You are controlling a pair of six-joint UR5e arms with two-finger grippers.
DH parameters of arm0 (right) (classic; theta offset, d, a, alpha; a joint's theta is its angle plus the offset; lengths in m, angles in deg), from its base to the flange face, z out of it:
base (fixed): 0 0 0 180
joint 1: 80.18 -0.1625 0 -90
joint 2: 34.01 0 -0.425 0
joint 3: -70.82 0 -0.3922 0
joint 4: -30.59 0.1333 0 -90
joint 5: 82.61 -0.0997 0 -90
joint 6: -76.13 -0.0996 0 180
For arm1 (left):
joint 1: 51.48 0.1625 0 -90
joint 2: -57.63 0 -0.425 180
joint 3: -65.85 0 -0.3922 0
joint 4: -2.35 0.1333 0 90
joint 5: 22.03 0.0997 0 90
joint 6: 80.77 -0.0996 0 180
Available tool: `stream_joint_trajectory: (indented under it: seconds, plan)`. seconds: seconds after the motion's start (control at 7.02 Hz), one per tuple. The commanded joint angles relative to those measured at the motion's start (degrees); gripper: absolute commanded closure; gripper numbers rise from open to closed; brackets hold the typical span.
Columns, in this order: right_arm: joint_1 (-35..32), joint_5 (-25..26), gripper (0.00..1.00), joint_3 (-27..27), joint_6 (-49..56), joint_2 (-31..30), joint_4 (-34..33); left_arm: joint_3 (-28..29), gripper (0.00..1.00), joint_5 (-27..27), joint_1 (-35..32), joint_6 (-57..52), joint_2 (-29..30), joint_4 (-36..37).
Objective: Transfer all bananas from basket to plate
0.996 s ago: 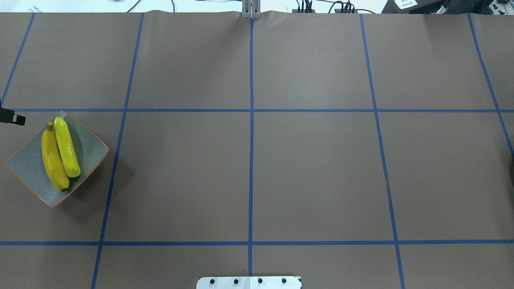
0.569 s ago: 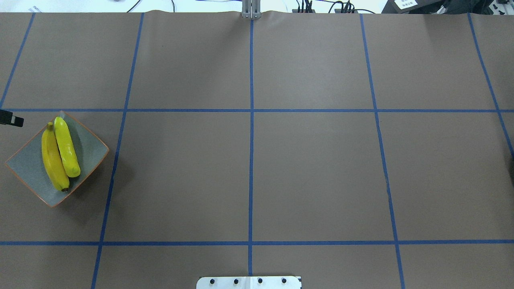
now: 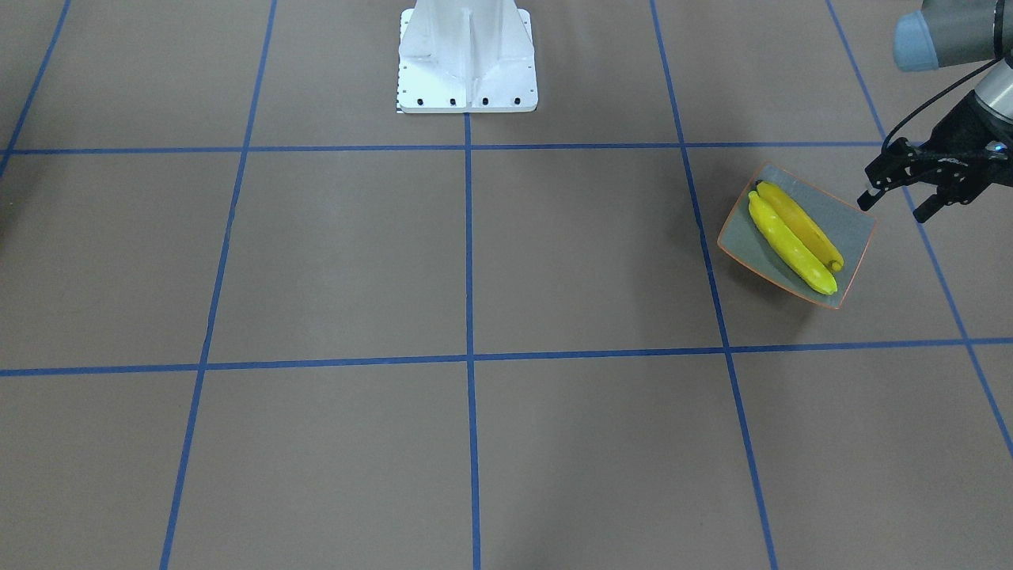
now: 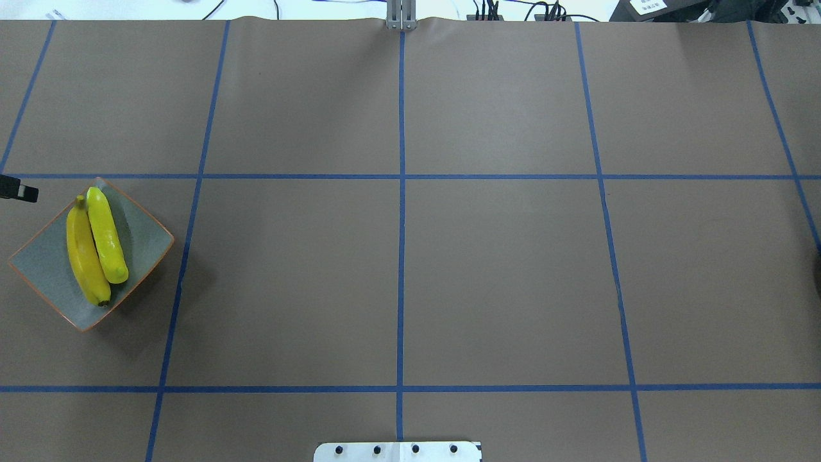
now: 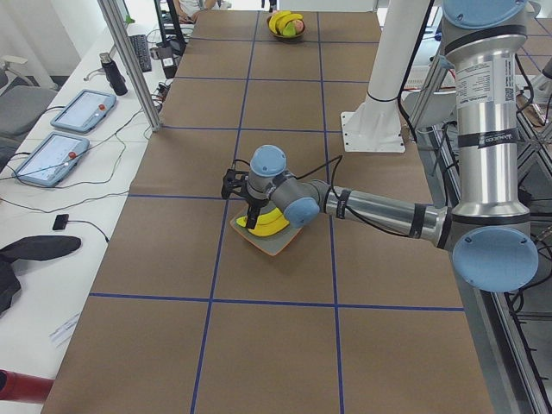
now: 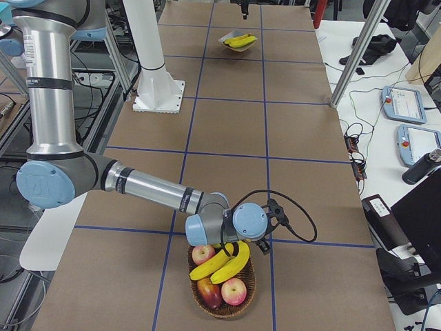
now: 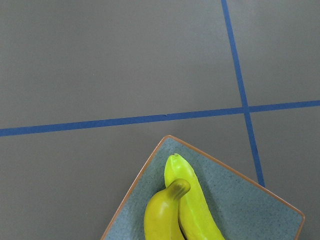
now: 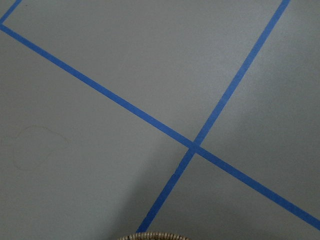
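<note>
Overhead view: open table [image 4: 500, 276] from centre to 3 o'clock. Obstacles: plate [image 4: 38, 266] bearing two bananas [image 4: 106, 234] at 9 o'clock, left gripper [image 3: 894, 207] off its 10 o'clock edge, robot mount [image 4: 397, 451] at 6 o'clock.

Right gripper [image 6: 266, 245] by basket [image 6: 220, 309], seen from side only; jaws open. Left wrist cam crops bananas [image 7: 182, 210] at bottom, plate [image 7: 250, 200] too.

You're seeing smooth, glossy bananas [image 4: 106, 234] shining on a speckled, glazed-looking plate [image 4: 42, 266], matt brown paper [image 4: 500, 276] covering the table, and a woven wicker basket [image 6: 222, 312].
</note>
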Motion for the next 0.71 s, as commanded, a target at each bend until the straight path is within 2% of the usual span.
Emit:
stream_joint_trajectory:
  seconds: [0.0,0.14,0.43,0.57]
  plan:
    - [2.56,0.44,0.0,-3.77,5.67,1.04,-0.41,-0.14,0.0,0.02,0.06,0.2,-0.09,-0.03]
    - [3.0,0.44,0.0,-5.28,7.8,1.31,-0.5,-0.14,0.0,0.02,0.06,0.2,-0.18,-0.03]
    - [3.79,4.54,0.0,-5.65,12.27,1.23,-1.63,-0.14,0.0,0.02,0.15,0.11,-0.18,-0.03]
    - [3.8,6.14,0.0,-5.65,16.48,2.53,-5.47,-0.14,0.0,0.02,0.15,0.11,-0.18,-0.03]
